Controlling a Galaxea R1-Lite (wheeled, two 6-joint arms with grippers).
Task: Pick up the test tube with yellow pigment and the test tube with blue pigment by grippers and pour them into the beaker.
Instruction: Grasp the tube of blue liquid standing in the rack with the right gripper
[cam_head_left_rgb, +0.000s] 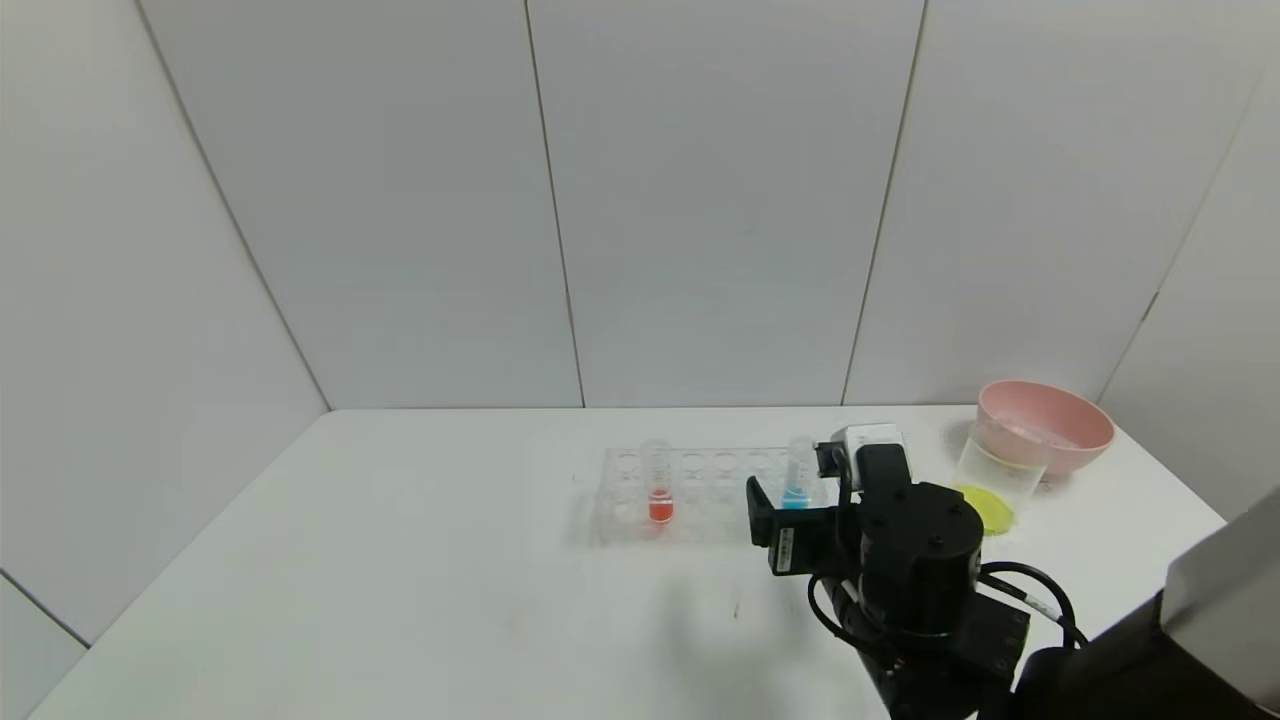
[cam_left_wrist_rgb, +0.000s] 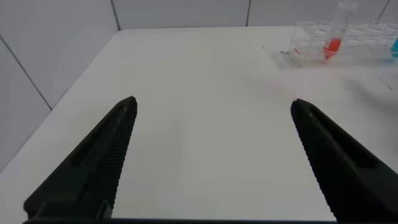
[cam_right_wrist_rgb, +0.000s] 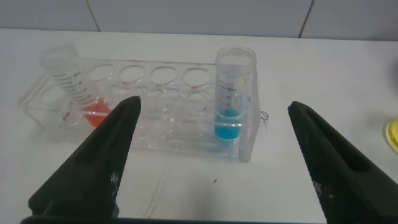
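The right arm reaches forward from the near right corner of the white table (cam_head_left_rgb: 400, 560), its thick black wrist level and pointing toward the back wall. The right gripper (cam_head_left_rgb: 800, 500) sits just in front of the right end of the clear rack (cam_head_left_rgb: 700, 495), with its fingers (cam_right_wrist_rgb: 93, 168) spread wide and nothing between them. In the right wrist view the blue tube (cam_right_wrist_rgb: 233, 93) stands upright in the end hole of the rack, in the gap between the two open fingers but farther back, untouched. Blue liquid fills only its lower part.

A red tube (cam_head_left_rgb: 658, 485) stands upright toward the left end of the same rack, well apart from the blue one; the holes between them hold no tubes.

To the right of the gripper, the beaker (cam_head_left_rgb: 1000, 470) stands on the table just in front of a pink bowl (cam_head_left_rgb: 1045, 425), with yellow showing at its base. Whether that yellow lies inside the beaker or beside it cannot be told. No yellow tube can be made out in any view.

The left gripper (cam_left_wrist_rgb: 211, 162) hangs over bare table well to the left of the rack, its fingers likewise wide apart and empty. From its wrist camera the rack and red tube show far off at the table's back edge
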